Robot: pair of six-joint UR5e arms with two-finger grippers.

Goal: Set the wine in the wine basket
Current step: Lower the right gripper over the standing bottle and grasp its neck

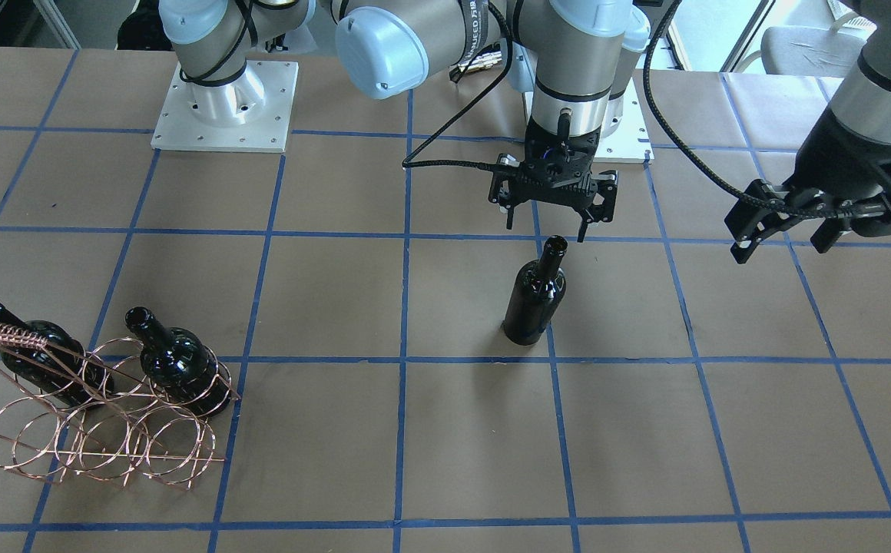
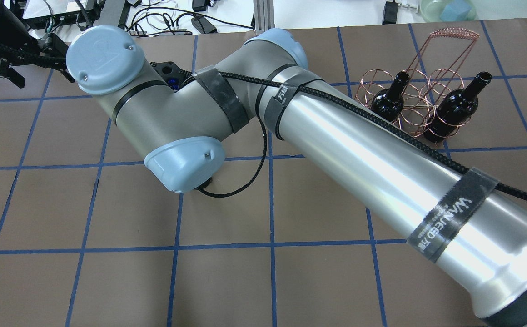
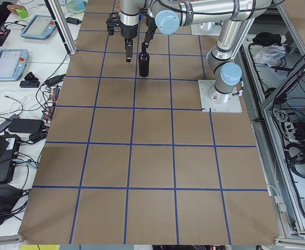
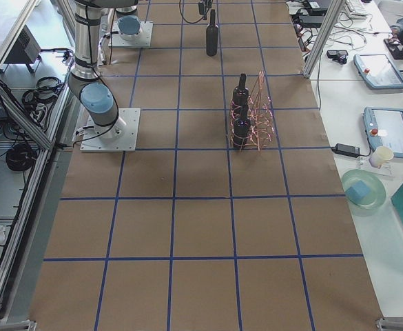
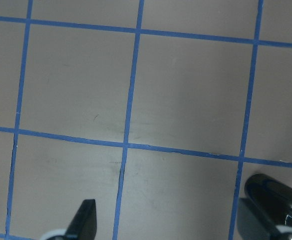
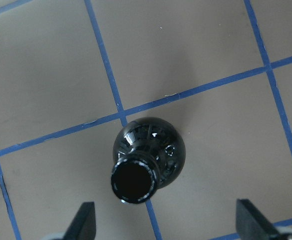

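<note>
A dark glossy wine bottle [image 1: 535, 296] stands upright alone on the brown table; it also shows in the right wrist view [image 6: 148, 155] and the exterior right view [image 4: 212, 34]. My right gripper [image 1: 545, 230] hangs open just above its mouth, fingers [image 6: 86, 222] to either side and not touching. The copper wire wine basket [image 1: 107, 438] stands on the table to my right, also in the overhead view [image 2: 409, 86], with two alike bottles [image 1: 38, 357] [image 1: 177, 361] in its rings. My left gripper [image 1: 783, 242] is open and empty, off to the side in the air. The overhead view hides the lone bottle under my right arm.
The table is brown paper with a blue tape grid [image 1: 403, 361]. The two arm base plates [image 1: 223, 111] sit at the robot's edge. My right arm [image 2: 359, 150] reaches across the table's middle. A black cable [image 1: 453, 130] hangs from the right wrist.
</note>
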